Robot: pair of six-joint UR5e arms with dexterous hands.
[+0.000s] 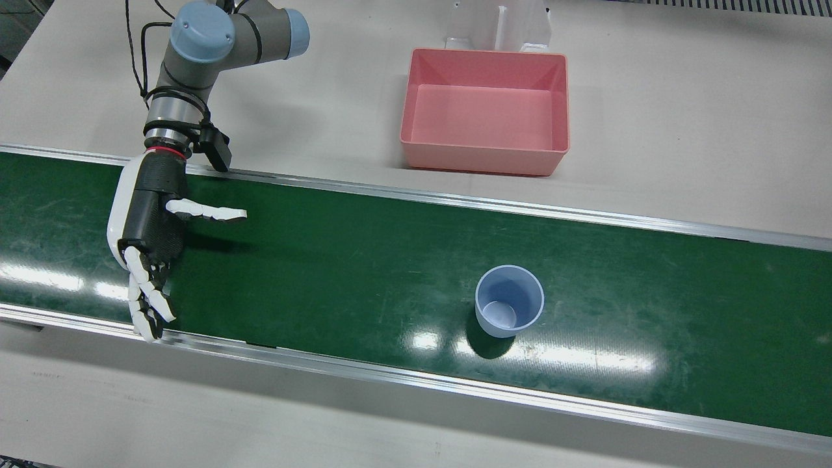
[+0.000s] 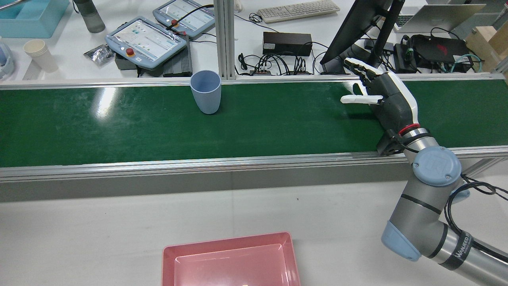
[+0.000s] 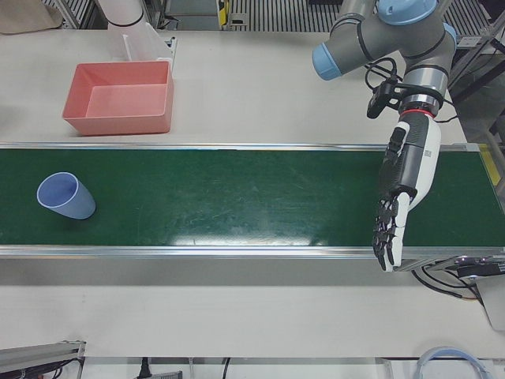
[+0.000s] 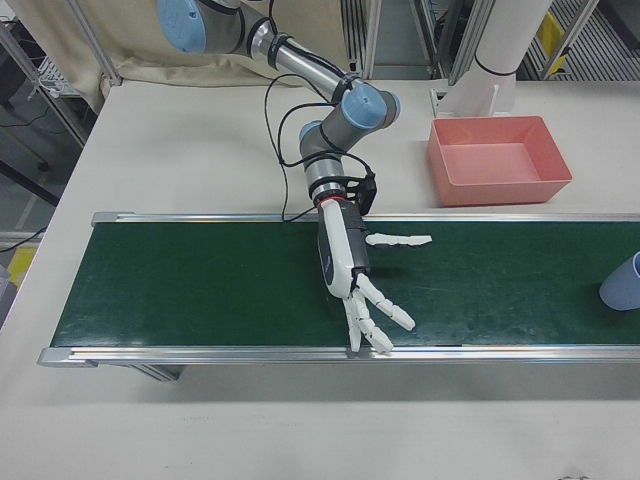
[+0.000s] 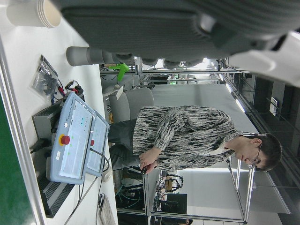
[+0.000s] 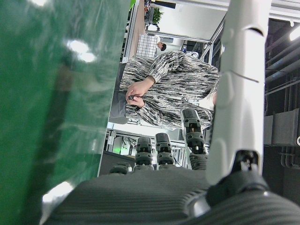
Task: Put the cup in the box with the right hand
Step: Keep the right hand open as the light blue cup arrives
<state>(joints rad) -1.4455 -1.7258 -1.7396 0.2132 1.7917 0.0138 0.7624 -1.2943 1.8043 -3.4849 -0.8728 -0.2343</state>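
Observation:
A light blue cup point(image 1: 509, 300) stands upright on the green conveyor belt point(image 1: 338, 260); it also shows in the rear view point(image 2: 205, 91), the left-front view point(image 3: 65, 196) and at the right edge of the right-front view point(image 4: 624, 282). The pink box point(image 1: 484, 159) sits empty on the table beyond the belt, also seen in the rear view point(image 2: 230, 246). My right hand point(image 1: 149, 227) is open, fingers spread and thumb out, low over the belt far to the side of the cup point(image 2: 383, 95) point(image 4: 350, 265). My left hand point(image 3: 402, 189) is open and empty over the belt's other end.
Aluminium rails point(image 1: 455, 383) edge the belt. A white pedestal point(image 1: 497, 26) stands behind the box. Beyond the belt in the rear view are teach pendants point(image 2: 147, 39), a monitor point(image 2: 357, 28), cables and a stack of paper cups point(image 2: 39, 53). A person point(image 6: 173, 89) stands there.

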